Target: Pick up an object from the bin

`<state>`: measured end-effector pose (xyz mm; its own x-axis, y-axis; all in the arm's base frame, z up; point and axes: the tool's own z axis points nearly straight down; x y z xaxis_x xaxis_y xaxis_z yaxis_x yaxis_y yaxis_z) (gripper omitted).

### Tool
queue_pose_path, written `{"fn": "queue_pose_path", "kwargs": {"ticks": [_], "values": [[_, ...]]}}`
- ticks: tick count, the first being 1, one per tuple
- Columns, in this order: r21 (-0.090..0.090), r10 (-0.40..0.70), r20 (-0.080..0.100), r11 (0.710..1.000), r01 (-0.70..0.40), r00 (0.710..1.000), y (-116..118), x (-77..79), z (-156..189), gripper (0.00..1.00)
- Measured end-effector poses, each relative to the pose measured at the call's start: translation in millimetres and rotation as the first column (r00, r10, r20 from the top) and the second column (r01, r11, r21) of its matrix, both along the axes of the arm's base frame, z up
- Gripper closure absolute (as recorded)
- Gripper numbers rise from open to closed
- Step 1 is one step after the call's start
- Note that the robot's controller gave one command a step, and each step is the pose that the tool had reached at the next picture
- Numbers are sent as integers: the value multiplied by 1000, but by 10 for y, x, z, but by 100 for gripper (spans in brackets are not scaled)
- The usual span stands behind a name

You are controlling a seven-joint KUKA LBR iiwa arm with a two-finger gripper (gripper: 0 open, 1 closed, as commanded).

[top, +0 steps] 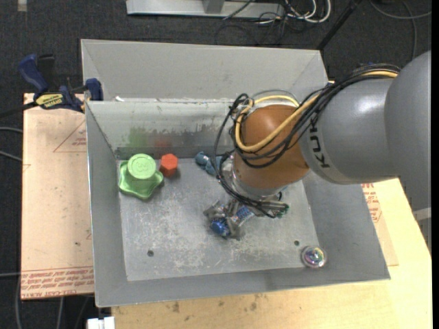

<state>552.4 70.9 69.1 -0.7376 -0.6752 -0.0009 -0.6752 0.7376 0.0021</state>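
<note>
My gripper [228, 221] is down at the bin floor near the middle, under the orange-brown wrist cover. A small blue thing [220, 228] lies right at its tip, partly hidden by it; whether it is gripped I cannot tell. A thin green and dark piece [278, 211] sticks out just right of the gripper. Another small blue object [204, 160] lies behind the gripper near the back wall, partly covered by the arm's cables.
A light green round lid-like object [140, 176] sits at the left of the bin, with a small orange cylinder [169, 164] beside it. A shiny glass marble [313, 256] rests in the front right corner. The arm covers the bin's right middle.
</note>
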Motion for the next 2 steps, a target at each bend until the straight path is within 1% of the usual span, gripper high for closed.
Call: {"fn": "queue_pose_path", "kwargs": {"ticks": [1,2], "values": [[0,67,-3,998,-67,998,-148,-29,-7,100],[-1,144,7,990,-144,990,-112,-389,1440,100]]}}
